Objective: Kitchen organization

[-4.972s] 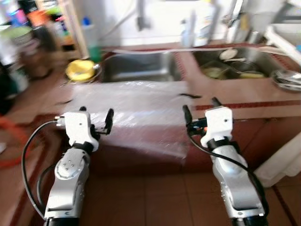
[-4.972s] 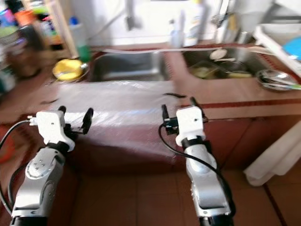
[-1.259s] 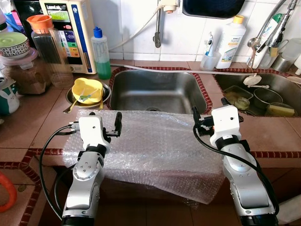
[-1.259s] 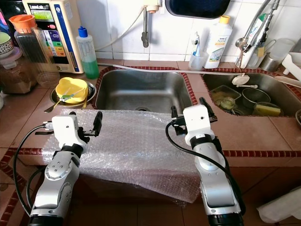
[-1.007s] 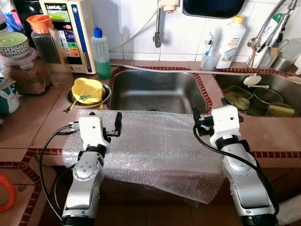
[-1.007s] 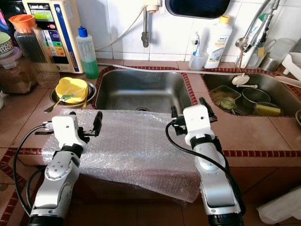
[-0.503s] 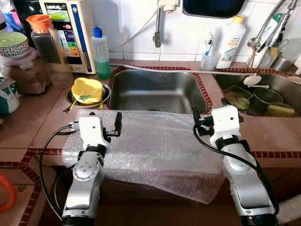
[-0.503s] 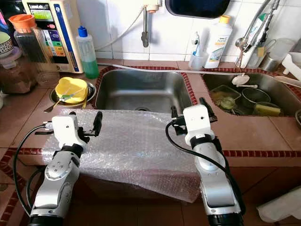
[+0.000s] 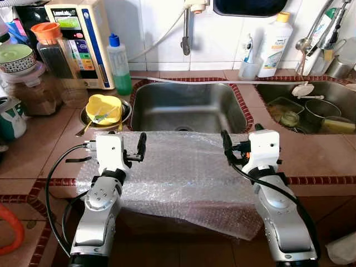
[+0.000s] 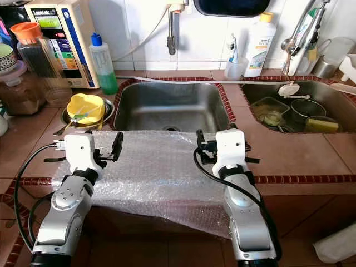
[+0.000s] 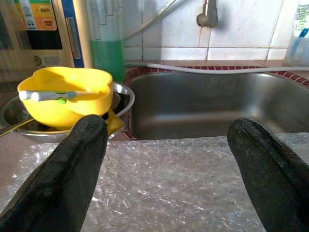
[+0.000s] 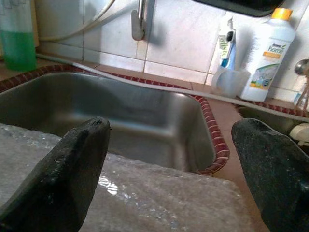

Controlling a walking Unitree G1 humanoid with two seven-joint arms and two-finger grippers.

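- Bubble wrap [image 9: 178,172], clear and crinkly, lies flat on the worktop [image 9: 39,156], draped over its front edge.
- Left pincer [image 9: 119,139] and right pincer [image 9: 242,142] hover above it, both released, fingers spread.

Bubble wrap [image 9: 183,178]: lower edge droops past the table front, visible.
Dark object [image 9: 245,5]: cut by top edge.

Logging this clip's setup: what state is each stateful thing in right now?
left gripper: open, holding nothing, over the bubble wrap.
right gripper: open, holding nothing.
bubble wrap: spread flat, front edge hanging off the counter.
left sink: looks dry.
yellow bowl: upright in a metal bowl.
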